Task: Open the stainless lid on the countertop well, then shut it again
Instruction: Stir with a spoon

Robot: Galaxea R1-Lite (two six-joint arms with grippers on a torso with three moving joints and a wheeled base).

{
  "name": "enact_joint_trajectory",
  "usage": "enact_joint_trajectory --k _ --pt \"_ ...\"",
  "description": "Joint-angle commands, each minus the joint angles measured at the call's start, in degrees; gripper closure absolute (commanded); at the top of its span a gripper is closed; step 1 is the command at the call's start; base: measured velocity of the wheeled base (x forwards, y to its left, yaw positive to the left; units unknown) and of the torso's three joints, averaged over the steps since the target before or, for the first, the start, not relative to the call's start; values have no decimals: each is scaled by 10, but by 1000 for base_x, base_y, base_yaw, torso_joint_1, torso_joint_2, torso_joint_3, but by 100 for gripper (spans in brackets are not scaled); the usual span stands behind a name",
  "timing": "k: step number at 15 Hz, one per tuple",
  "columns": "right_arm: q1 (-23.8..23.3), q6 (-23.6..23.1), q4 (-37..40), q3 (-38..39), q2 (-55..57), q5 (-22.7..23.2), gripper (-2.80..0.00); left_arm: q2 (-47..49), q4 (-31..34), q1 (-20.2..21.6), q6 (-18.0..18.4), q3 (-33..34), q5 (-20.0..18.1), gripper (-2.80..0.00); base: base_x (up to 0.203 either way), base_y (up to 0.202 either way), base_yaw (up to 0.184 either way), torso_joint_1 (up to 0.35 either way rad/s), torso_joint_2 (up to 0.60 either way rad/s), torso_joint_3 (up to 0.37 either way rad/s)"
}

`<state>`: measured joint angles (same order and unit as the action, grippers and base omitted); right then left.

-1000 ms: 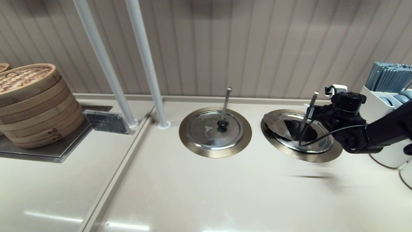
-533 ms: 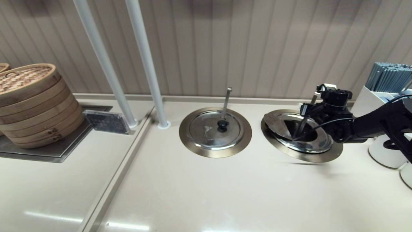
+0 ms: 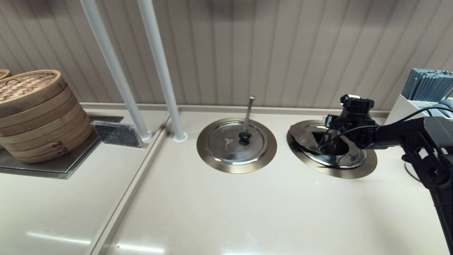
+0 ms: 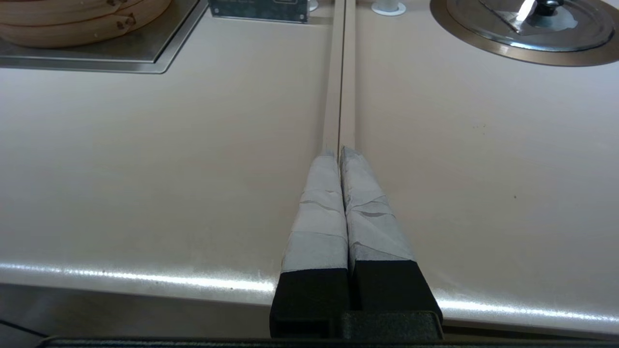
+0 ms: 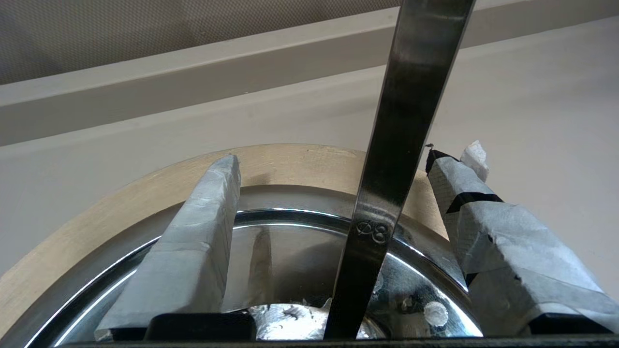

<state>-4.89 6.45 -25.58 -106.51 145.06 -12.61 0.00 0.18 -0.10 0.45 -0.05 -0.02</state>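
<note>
The right end effector (image 5: pixel 333 159), fingers apart around the ladle handle (image 5: pixel 401 145), hovers over the open well (image 3: pixel 368 166); closing needs regripping the lid (image 3: pixel 303 137).

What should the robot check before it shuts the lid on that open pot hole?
1. Well open: ok. The stainless lid leans tipped up at the left side of the countertop well, and the dark inside shows.
2. Right tool open: ok. Its fingers are spread above the well.
3. Right tool holding the lid: not ok. It grips nothing.
4. Path clear: not ok. The ladle handle stands between the fingers.
5. Lid's knob within reach: cannot tell. It is hidden.
6. Left tool out of the way: ok. It is shut over bare counter, far from the well.
</note>
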Motion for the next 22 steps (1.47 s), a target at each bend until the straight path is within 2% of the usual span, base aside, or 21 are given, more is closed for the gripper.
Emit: enact_joint_trajectory --k 1,3,13,14,22 --pt "0 -1 -2 -30 33 -1 -280 0 0 0 0 0 0 0 0 0 0 0 0 0" --pt "-1 0 5 -57 52 -1 -280 0 0 0 0 0 0 0 0 0 0 0 0 0" --pt "-14 1 -6 -60 56 14 -280 0 0 0 0 0 0 0 0 0 0 0 0 0" --pt "-16 1 -10 -60 56 15 0 0 1 0 0 0 0 0 0 0 0 0 0 0" --pt "-18 2 -11 -60 51 13 0 0 0 0 0 0 0 0 0 0 0 0 0 0"
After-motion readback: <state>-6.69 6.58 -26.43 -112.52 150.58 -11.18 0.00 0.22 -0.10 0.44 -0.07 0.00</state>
